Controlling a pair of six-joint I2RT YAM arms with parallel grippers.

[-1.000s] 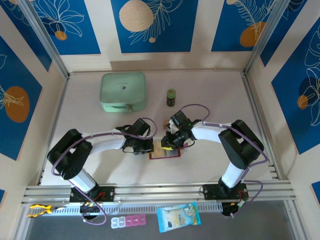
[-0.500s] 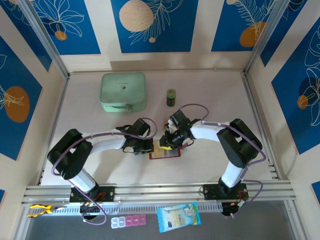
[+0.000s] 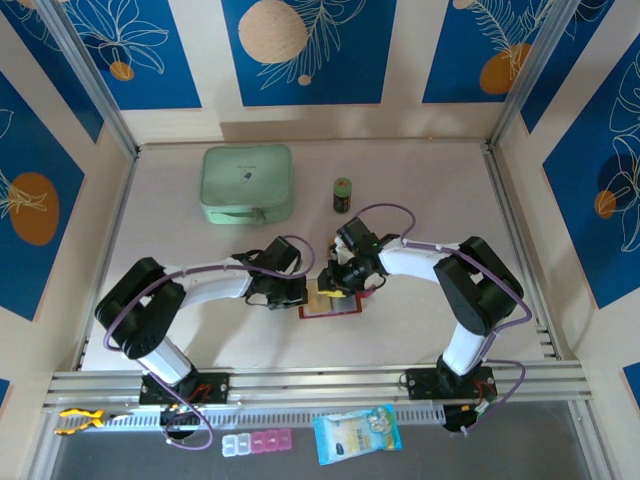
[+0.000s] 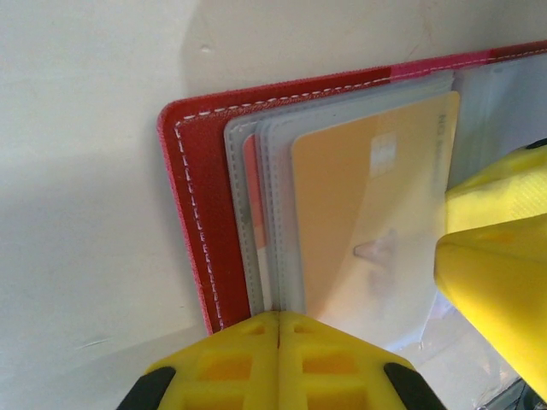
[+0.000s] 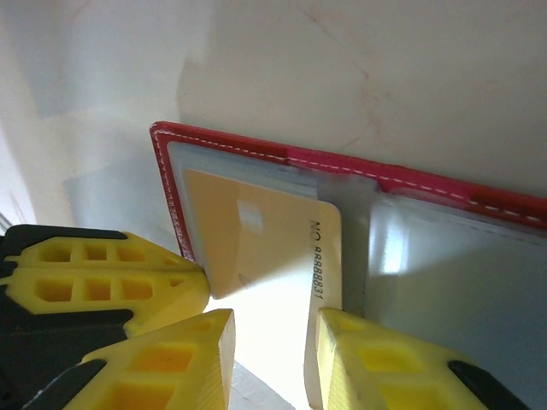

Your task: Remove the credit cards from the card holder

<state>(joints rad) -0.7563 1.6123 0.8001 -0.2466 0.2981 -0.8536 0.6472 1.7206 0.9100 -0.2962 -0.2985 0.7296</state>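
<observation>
Card holder (image 3: 331, 304), dark red, open flat on table (image 3: 430, 190): left gripper (image 4: 279, 342) fingers pressed together at its sleeves' edge; right gripper (image 5: 269, 346) fingers apart, straddling yellow-orange credit card (image 5: 256, 239).

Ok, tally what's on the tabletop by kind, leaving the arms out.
Mint-green zip case: 1
Small dark green-topped can: 1
Dark-red booklet card holder: 1
Yellow-orange plastic card, in a clear sleeve: 1
Red-and-white card, mostly hidden in the sleeves: 1
Total: at least 5
</observation>
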